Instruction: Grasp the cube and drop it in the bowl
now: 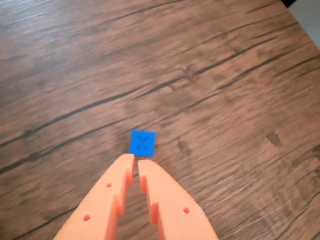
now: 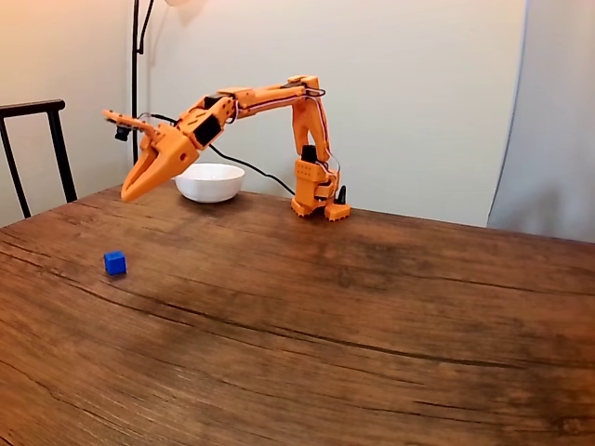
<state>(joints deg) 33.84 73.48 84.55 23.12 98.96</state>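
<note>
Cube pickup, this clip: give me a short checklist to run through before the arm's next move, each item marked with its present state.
1. Cube free on the table, nothing touching it: ok.
2. Gripper aimed at cube in wrist view: ok.
3. Jaws open wide enough for cube: not ok, nearly closed.
4. Gripper down at cube height: not ok, well above.
5. Bowl upright: ok.
6. Bowl empty: cannot tell.
</note>
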